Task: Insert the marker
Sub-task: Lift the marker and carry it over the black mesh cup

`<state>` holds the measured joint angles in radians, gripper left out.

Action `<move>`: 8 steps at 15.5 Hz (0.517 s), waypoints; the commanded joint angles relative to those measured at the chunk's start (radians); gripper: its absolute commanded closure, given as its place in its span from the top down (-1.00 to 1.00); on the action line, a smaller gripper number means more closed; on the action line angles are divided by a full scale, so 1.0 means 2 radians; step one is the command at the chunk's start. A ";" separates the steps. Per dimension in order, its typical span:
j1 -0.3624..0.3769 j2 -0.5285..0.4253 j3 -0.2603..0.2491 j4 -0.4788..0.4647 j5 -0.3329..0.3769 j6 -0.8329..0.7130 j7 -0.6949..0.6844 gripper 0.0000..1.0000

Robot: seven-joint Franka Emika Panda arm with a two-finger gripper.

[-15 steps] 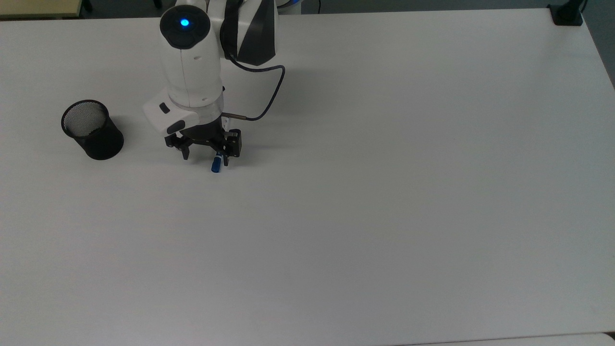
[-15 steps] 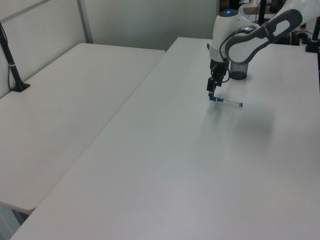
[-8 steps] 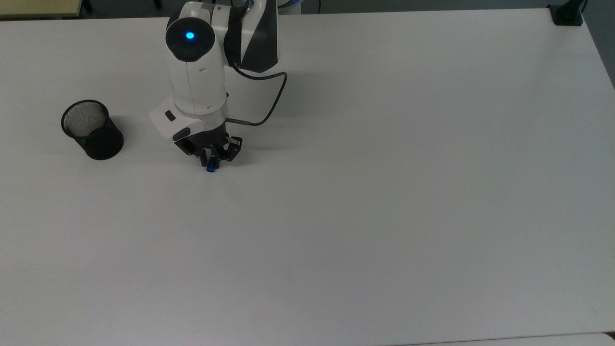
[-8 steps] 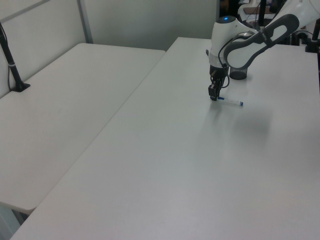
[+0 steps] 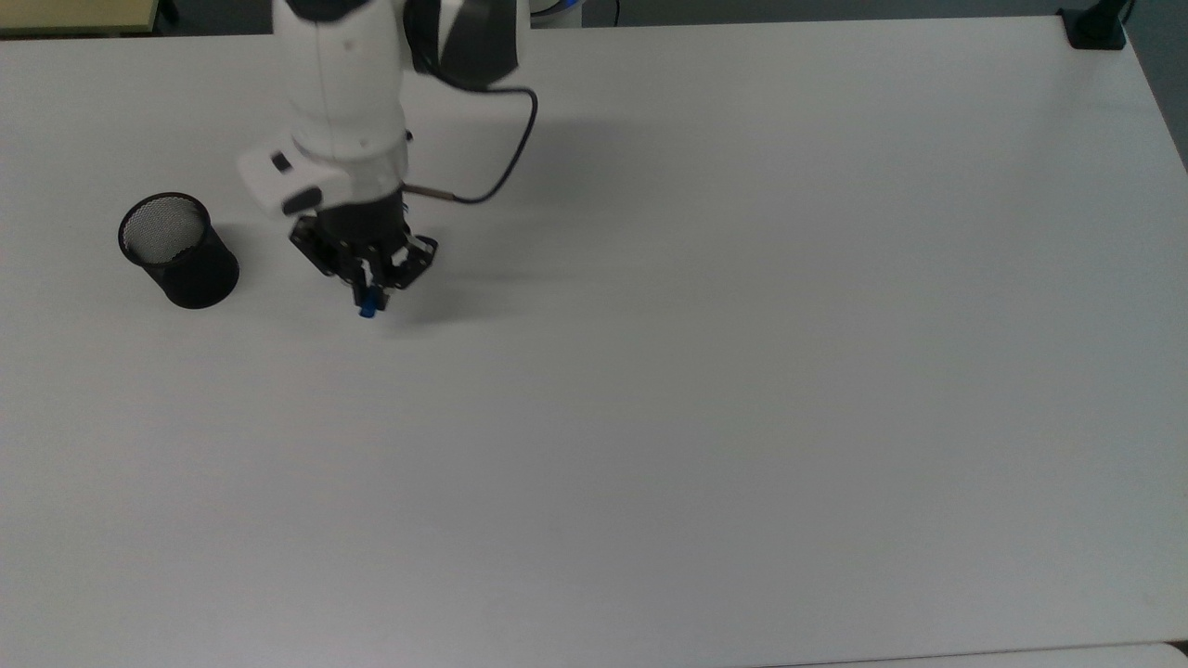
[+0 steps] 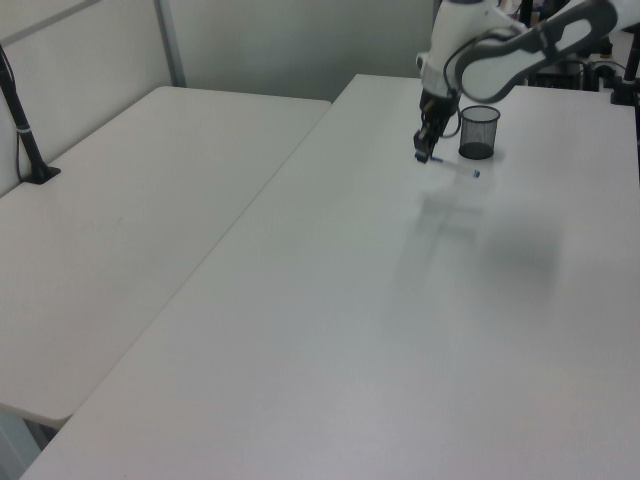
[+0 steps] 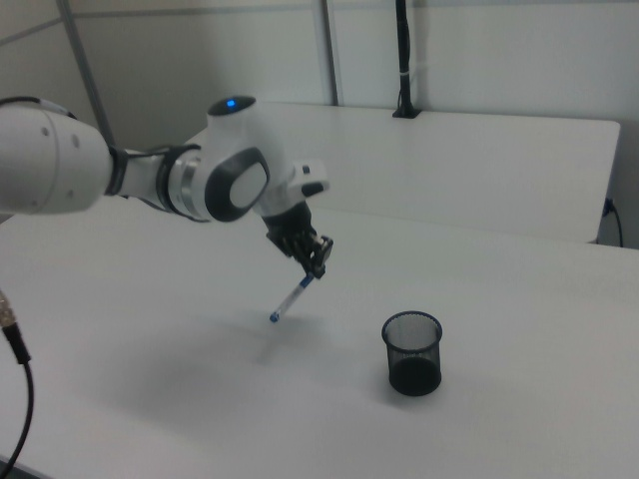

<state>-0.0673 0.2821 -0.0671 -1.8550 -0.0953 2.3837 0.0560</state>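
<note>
The marker [image 7: 292, 297], a slim white pen with blue ends, hangs tilted above the white table [image 5: 742, 371]. My gripper [image 7: 316, 263] is shut on the marker's upper end, and its lower blue tip [image 7: 274, 317] is off the surface. In the top view the gripper [image 5: 369, 276] points down with the marker's blue end [image 5: 368, 309] just below it. The black mesh cup [image 5: 176, 249] stands upright to the top view's left of the gripper, a short gap away. In the left view the marker [image 6: 457, 166] slants from the gripper [image 6: 427, 151] toward the cup [image 6: 479, 131].
A dark cable [image 5: 506, 153] loops off the wrist. A black clamp [image 5: 1095, 28] sits on the table's far right corner in the top view. A second table [image 6: 120, 200] adjoins in the left view, with a black post [image 6: 20, 120] clamped on it.
The gripper closed on the marker's end and lifted it off the table. It has moved mostly upward, and the marker now hangs tilted.
</note>
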 commanded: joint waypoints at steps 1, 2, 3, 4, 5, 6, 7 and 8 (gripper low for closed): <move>-0.018 -0.088 -0.001 -0.015 0.001 -0.013 -0.002 -1.00; -0.024 -0.096 -0.001 -0.014 0.002 -0.009 -0.009 -1.00; -0.031 -0.106 -0.002 -0.015 0.002 0.008 -0.019 -1.00; -0.038 -0.116 -0.004 -0.018 0.002 0.034 -0.029 -1.00; -0.045 -0.123 -0.006 -0.021 0.002 0.056 -0.036 -1.00; -0.053 -0.126 -0.007 -0.023 0.003 0.074 -0.046 -1.00; -0.061 -0.128 -0.008 -0.025 0.003 0.097 -0.058 -1.00; -0.072 -0.130 -0.009 -0.036 0.009 0.130 -0.075 -1.00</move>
<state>-0.1672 0.0553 -0.0759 -1.8595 -0.0954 2.4923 -0.0044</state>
